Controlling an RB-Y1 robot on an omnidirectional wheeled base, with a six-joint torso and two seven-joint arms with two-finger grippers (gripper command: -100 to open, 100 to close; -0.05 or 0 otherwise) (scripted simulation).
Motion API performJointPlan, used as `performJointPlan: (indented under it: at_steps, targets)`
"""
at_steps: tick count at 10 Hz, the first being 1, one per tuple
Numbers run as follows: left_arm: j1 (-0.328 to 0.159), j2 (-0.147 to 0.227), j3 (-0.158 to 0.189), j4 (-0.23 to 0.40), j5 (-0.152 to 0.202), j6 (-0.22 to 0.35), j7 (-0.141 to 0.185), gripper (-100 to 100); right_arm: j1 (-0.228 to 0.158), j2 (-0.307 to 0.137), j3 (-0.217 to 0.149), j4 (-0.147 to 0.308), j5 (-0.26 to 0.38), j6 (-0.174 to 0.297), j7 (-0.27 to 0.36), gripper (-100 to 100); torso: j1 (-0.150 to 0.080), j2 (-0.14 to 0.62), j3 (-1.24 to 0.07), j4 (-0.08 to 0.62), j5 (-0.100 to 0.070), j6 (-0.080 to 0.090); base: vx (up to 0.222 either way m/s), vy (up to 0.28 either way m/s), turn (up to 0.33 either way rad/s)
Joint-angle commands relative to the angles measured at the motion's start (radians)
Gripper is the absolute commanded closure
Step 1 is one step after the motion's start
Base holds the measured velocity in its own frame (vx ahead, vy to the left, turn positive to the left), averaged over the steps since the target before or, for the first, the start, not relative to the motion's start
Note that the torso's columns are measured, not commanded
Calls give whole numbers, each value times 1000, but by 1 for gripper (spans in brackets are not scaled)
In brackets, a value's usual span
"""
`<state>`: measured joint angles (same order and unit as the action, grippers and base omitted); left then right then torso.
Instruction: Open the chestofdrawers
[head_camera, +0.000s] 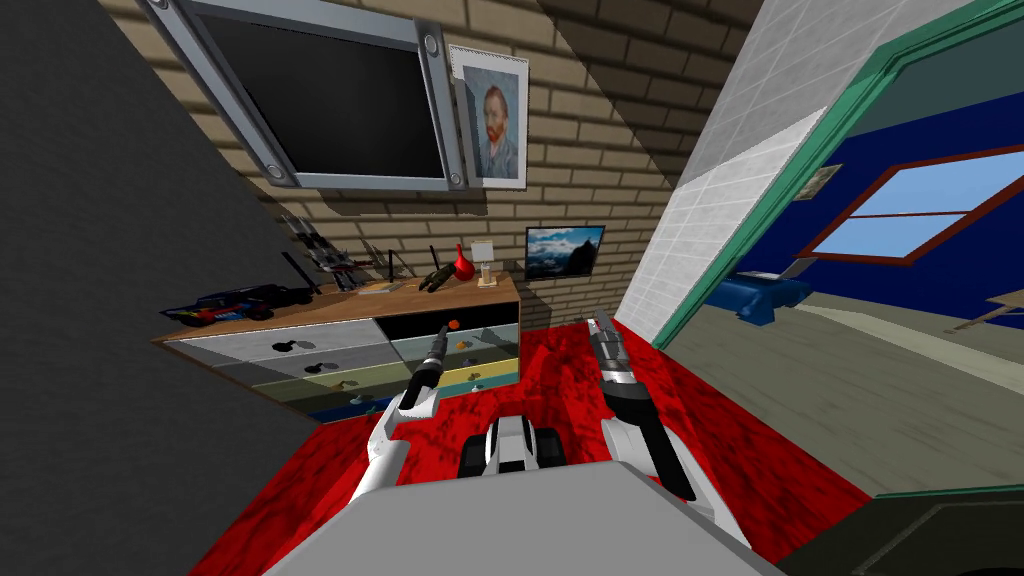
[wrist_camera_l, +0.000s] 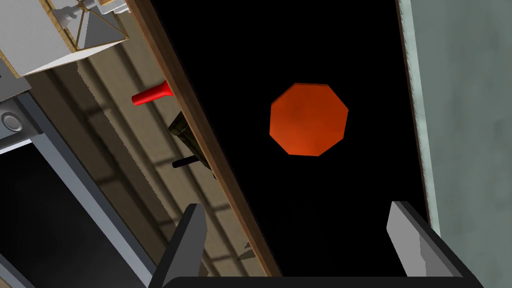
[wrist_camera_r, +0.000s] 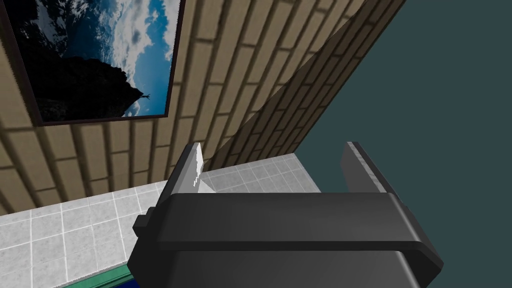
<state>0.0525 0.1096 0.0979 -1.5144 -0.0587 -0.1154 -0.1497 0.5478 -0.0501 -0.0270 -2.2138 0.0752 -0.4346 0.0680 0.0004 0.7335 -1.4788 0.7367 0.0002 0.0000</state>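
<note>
The left gripper (wrist_camera_l: 300, 240) is closest, its jaws spread wide and empty. They are aimed at an orange knob (wrist_camera_l: 308, 119) that sits ahead of them, not yet between them. That knob belongs to the black drawer (head_camera: 490, 318) at the top right of the chest of drawers (head_camera: 340, 335), which stands against the brick wall (head_camera: 600, 120); all its drawers look shut. I'd call this the approach, 1 step short of the grasp. Next the arm should push forward until the jaws straddle the knob, pinch it, then pull straight back. The right gripper (head_camera: 594, 323) hangs over the red carpet (head_camera: 545, 350), jaws wide, idle.
</note>
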Motion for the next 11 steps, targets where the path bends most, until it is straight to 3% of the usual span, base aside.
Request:
performJointPlan:
  at_steps: [1,2,3,4,11]
  targets:
    - [-15,2,4,12,4,20,5,-100,0,0,0,0,0,0,0,0,0,3,2,1,0,0,175,41,-19]
    - [-19,-25,5,22,5,25,7,-100,0,0,0,0,0,0,0,0,0,5,3,1,0,0,160,54,-11]
    - [-22,-12,6,25,5,18,6,-100,0,0,0,0,0,0,0,0,0,6,4,2,0,0,71,27,-4]
    - [-66,-7,34,77,7,12,2,-100,0,0,0,0,0,0,0,0,-1,10,6,3,0,0,-18,10,-131]
    - [-217,17,133,252,16,-8,-13,-100,-1,0,0,0,0,0,0,0,0,3,2,1,0,0,-56,-1,-94]
